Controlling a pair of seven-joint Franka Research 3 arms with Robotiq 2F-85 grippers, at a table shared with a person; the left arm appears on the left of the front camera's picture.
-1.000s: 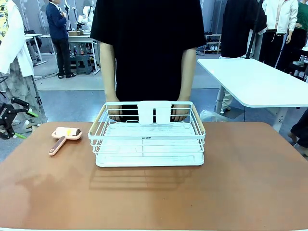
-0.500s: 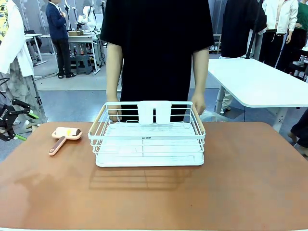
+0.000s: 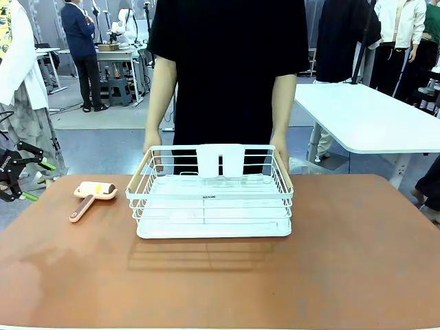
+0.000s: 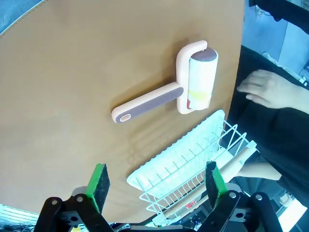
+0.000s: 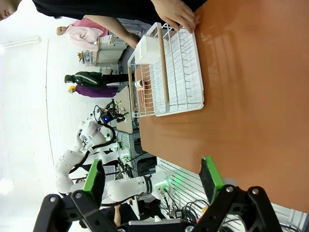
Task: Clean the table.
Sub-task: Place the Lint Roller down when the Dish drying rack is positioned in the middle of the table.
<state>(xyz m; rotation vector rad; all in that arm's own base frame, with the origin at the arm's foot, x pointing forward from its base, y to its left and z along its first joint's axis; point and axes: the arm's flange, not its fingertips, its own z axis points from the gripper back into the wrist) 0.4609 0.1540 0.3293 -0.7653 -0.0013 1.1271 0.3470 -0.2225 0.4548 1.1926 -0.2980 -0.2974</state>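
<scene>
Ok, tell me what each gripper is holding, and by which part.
Nothing. The left gripper hangs open above the table; the right gripper is open too.

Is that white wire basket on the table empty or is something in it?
Empty: through the wire basket only its bare white tray shows.

White rack on the table

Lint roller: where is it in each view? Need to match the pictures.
Front view: lint roller lies on the table, left of the white rack, near the table's left edge.
Left wrist view: upper middle, handle pointing lower left, just above the rack's corner.
Right wrist view: I can't pick it out; the rack sits at top centre.
Shared landmark: the white rack.
</scene>
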